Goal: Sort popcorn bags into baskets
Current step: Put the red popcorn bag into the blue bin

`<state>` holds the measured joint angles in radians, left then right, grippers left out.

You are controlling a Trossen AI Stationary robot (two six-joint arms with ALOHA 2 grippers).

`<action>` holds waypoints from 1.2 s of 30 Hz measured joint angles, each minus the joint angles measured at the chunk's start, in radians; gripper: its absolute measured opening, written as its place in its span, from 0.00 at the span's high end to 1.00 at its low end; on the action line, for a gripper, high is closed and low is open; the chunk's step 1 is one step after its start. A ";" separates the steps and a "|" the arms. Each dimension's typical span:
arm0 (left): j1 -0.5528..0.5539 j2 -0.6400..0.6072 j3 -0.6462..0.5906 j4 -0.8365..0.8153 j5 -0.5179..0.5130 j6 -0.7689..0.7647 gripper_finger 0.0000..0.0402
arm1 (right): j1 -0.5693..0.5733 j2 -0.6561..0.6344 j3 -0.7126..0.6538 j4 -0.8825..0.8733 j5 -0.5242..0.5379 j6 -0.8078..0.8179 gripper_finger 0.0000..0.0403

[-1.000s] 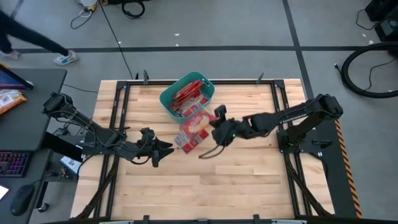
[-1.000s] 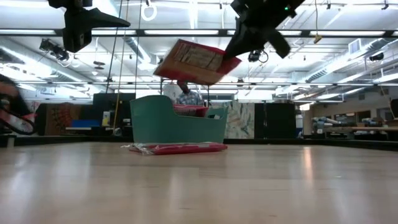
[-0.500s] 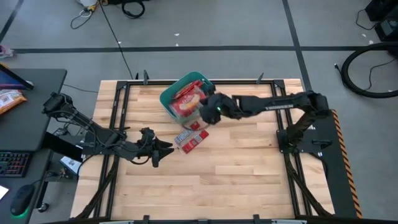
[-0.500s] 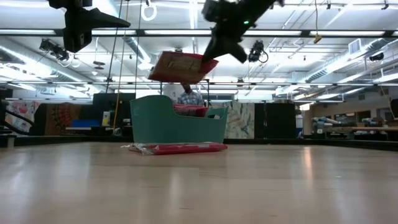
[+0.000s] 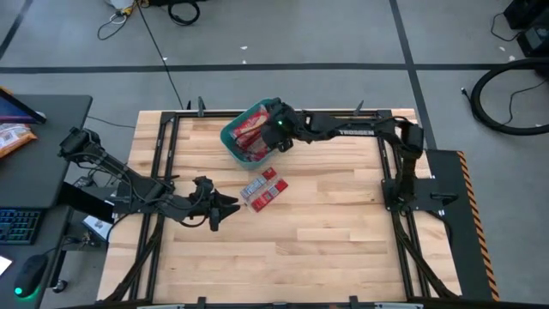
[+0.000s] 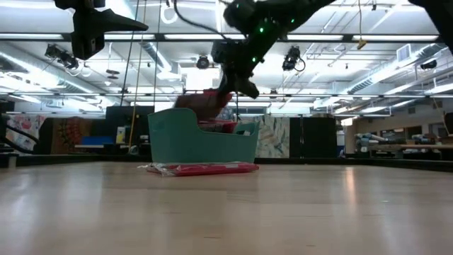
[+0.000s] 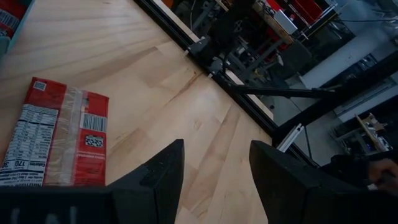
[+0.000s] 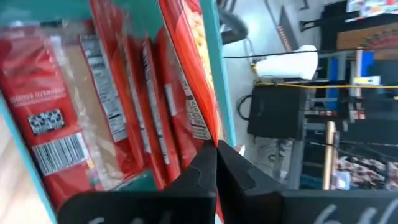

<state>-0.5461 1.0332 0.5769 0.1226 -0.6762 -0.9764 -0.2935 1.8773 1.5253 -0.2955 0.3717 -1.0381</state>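
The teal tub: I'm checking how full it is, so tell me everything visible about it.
The teal tub is smooth plastic, rectangular with rounded corners and a rolled rim, upright near the table's far edge. Several red popcorn bags stand on edge inside. The right gripper, shut on a bag, reaches over it. Another bag lies flat alongside.
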 joint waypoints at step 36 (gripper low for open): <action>0.000 0.000 0.000 -0.121 0.001 0.019 0.54 | 0.087 -0.074 0.001 -0.074 -0.116 0.415 0.80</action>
<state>-0.5461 1.0328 0.5766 0.0013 -0.6754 -0.9577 -0.2067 1.8031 1.5262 -0.3698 0.2560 -0.6231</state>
